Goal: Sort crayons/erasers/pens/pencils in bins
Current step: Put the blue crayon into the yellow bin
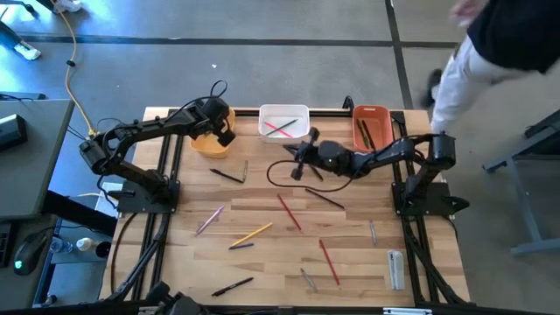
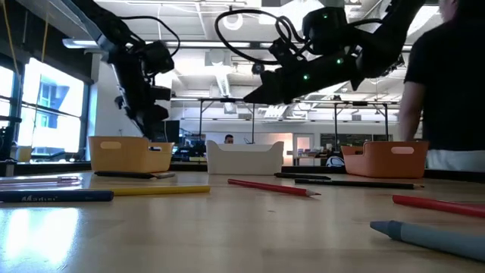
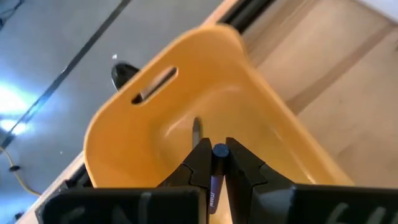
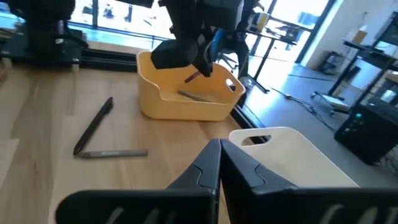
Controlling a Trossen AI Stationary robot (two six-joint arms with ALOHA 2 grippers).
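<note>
My left gripper point(image 3: 215, 147) hangs over the yellow-orange bin point(image 1: 210, 143) at the far left, shut on a blue crayon point(image 3: 214, 186). A grey stick point(image 3: 196, 130) lies inside that bin. The white bin point(image 1: 284, 122) holds a pink pencil and a dark one. In the red-orange bin point(image 1: 370, 128) lie dark pens. My right gripper point(image 1: 296, 164) is shut with nothing in it, above the table just in front of the white bin point(image 4: 286, 149), pointing toward the yellow-orange bin point(image 4: 186, 96). My left gripper pinches the blue crayon between its two fingers. The crayon sits across the fingers, and its round end point(image 3: 219, 150) points toward my wrist camera. The fingers slant downward over the bin's inside. The crayon is lifted clear of the bin's floor.
On the table lie loose black pens point(image 1: 227, 175) point(image 1: 232, 286), a pink pencil point(image 1: 210, 219), a yellow pencil point(image 1: 254, 234), red pencils point(image 1: 289, 212) point(image 1: 329, 261), grey crayons point(image 1: 308, 278) and a white eraser point(image 1: 395, 267). A person point(image 1: 490, 52) stands beyond the far right corner.
</note>
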